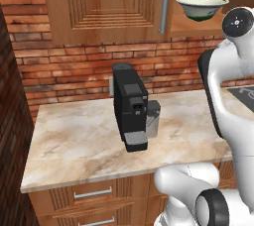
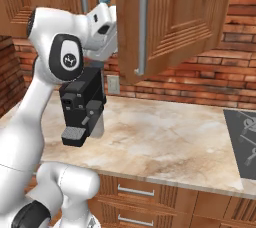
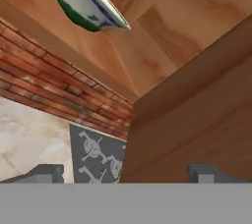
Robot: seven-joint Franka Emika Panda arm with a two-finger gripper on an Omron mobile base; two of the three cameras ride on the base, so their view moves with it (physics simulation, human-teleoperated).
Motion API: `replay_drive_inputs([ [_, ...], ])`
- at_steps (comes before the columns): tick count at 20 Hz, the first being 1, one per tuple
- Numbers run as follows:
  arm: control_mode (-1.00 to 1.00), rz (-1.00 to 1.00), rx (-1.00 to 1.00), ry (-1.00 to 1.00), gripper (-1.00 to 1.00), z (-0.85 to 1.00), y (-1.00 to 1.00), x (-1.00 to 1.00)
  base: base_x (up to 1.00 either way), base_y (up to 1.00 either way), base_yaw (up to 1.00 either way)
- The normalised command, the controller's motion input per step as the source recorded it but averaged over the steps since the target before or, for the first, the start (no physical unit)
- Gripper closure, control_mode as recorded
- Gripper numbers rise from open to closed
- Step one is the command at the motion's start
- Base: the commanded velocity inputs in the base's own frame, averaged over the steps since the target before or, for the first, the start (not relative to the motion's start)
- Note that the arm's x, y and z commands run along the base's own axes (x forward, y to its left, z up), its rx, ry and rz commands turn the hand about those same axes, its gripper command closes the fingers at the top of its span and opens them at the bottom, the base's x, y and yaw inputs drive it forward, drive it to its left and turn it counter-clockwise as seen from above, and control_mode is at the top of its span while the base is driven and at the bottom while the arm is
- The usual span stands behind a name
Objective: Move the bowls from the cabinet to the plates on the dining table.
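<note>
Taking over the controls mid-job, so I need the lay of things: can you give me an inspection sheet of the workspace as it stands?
Surface: marble-patterned counter, bare apart from one appliance; black hob set into it at the right.
Job's things: one bowl, white with a green base, on the shelf of the wall cabinet; its door stands open. Second bowl, plates: nothing seen.
Clutter: black coffee machine near the brick wall.
Grippers: gripper open, empty, pointing into the cabinet, apart from the bowl.
Cables: nothing seen.
Surroundings: brick wall, wall socket, drawers under the counter.
</note>
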Motion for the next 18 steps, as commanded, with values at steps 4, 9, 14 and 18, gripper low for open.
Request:
replay_drive_inputs([
  [4,-1.0,-0.15,0.22,-0.09,-1.0,0.05,-0.99,-0.42,0.0,0.0,0.0],
  [9,-1.0,-0.14,0.22,-0.07,-1.0,0.01,-0.89,-0.28,0.0,0.0,0.0],
  [14,-1.0,-0.07,0.14,-0.04,-1.0,0.0,-0.82,0.0,0.0,0.0,0.0],
  [18,-1.0,-0.02,0.05,-0.01,-1.0,0.0,-0.69,0.05,0.0,0.0,0.0],
])
